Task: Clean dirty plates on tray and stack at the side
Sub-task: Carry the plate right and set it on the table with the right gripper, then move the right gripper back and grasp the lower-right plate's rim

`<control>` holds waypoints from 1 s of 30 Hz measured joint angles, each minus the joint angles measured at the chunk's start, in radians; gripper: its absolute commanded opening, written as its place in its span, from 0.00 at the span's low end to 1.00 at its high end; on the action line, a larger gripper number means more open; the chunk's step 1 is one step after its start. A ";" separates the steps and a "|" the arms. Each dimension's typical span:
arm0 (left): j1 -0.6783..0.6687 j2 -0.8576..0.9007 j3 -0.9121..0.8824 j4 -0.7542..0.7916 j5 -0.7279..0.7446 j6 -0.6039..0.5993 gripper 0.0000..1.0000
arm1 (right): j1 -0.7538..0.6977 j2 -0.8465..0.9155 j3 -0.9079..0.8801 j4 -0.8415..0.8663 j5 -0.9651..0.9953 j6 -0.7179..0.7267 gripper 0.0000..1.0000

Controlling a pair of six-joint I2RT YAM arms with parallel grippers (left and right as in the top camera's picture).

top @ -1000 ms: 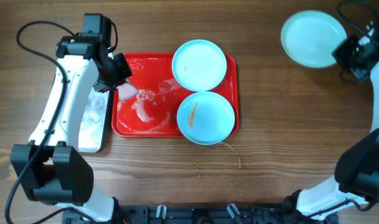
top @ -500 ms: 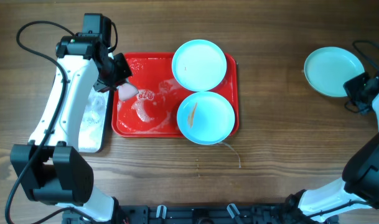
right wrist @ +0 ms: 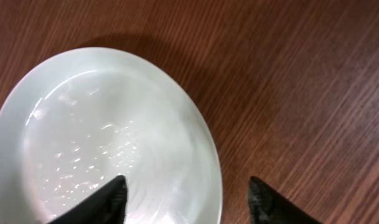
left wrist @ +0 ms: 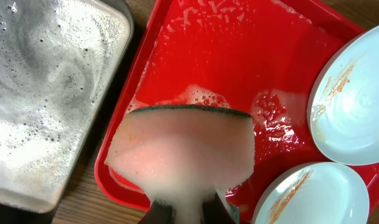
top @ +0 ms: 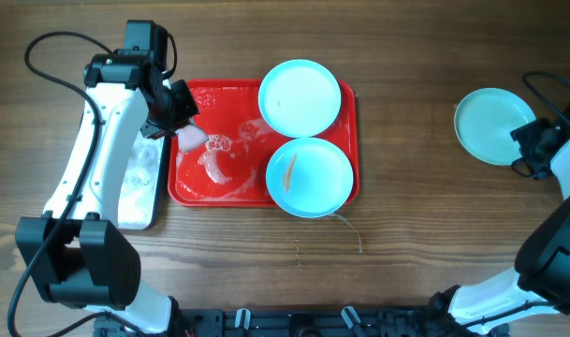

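Note:
The red tray (top: 196,187) lies left of centre, wet with foam. Two pale turquoise plates rest on its right half: one (top: 299,97) at the back and one in front, both with a brown streak (top: 310,176). Both also show in the left wrist view. My left gripper (top: 183,126) hovers over the tray's left part (left wrist: 226,56), shut on a pink sponge (left wrist: 183,149). A third plate (top: 491,125) lies flat on the table at the far right. My right gripper (right wrist: 188,199) stands open astride that plate's rim (right wrist: 108,137).
A black-rimmed metal tray (top: 139,183) of soapy water (left wrist: 46,93) sits against the red tray's left side. A thin thread (top: 350,229) lies on the wood in front of the red tray. Black cables run near each arm.
The right arm carried the third plate from the far back right corner forward and set it on the table. The left arm and sponge have not moved.

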 measured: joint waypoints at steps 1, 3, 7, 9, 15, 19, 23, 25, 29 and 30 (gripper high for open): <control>0.000 0.000 0.000 0.000 0.000 0.000 0.06 | 0.000 0.000 0.000 -0.002 -0.013 -0.010 0.66; 0.000 0.000 0.000 0.000 0.000 0.000 0.06 | 0.000 0.000 0.005 -0.027 -0.056 -0.023 0.66; 0.000 0.000 0.000 0.000 0.000 0.000 0.06 | 0.003 -0.045 0.056 -0.130 -0.159 -0.069 0.66; 0.000 0.000 0.000 0.000 0.000 0.000 0.05 | 0.013 -0.105 0.082 -0.172 -0.202 -0.098 0.63; 0.000 0.000 0.000 0.005 0.000 0.000 0.04 | 0.212 -0.356 0.137 -0.327 -0.355 -0.153 0.62; 0.000 0.000 0.000 0.008 0.000 -0.002 0.04 | 0.454 -0.355 0.138 -0.473 -0.394 -0.157 0.63; 0.000 0.000 0.000 0.007 0.000 -0.004 0.04 | 0.669 -0.312 0.120 -0.498 -0.409 -0.132 0.62; 0.000 0.000 0.000 0.007 0.000 -0.004 0.04 | 0.734 -0.292 0.100 -0.499 -0.403 -0.103 0.56; 0.000 0.000 0.000 0.007 0.000 -0.004 0.05 | 0.823 -0.227 0.048 -0.496 -0.377 -0.036 0.42; 0.000 0.000 0.000 0.007 0.000 -0.004 0.04 | 0.838 -0.213 0.037 -0.493 -0.370 -0.026 0.42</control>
